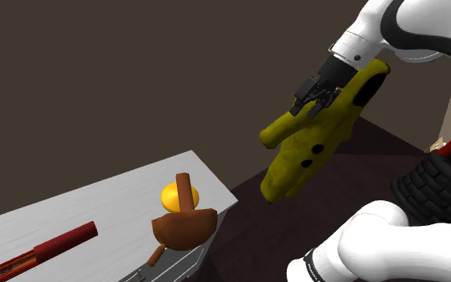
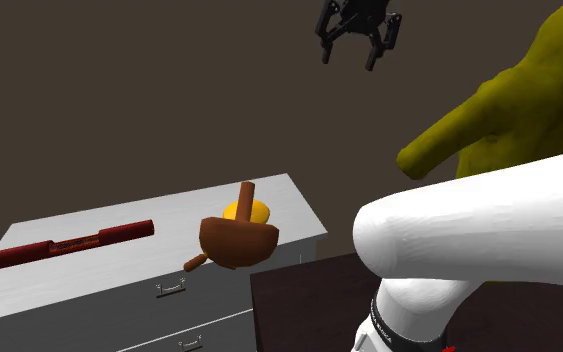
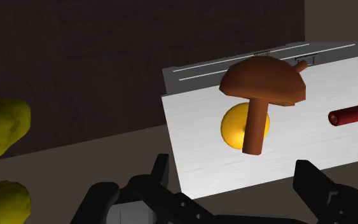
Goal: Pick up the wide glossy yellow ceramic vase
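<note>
This looks to me like a room at home: a pale grey chest of drawers with small handles [image 2: 224, 292] lower left in the second exterior view, dark brown walls [image 2: 119, 90] behind, a black woven basket [image 1: 430, 188] at the shoulder view's right.

Yellow vase [image 1: 170, 196] atop grey cabinet [image 1: 95, 204]
</note>
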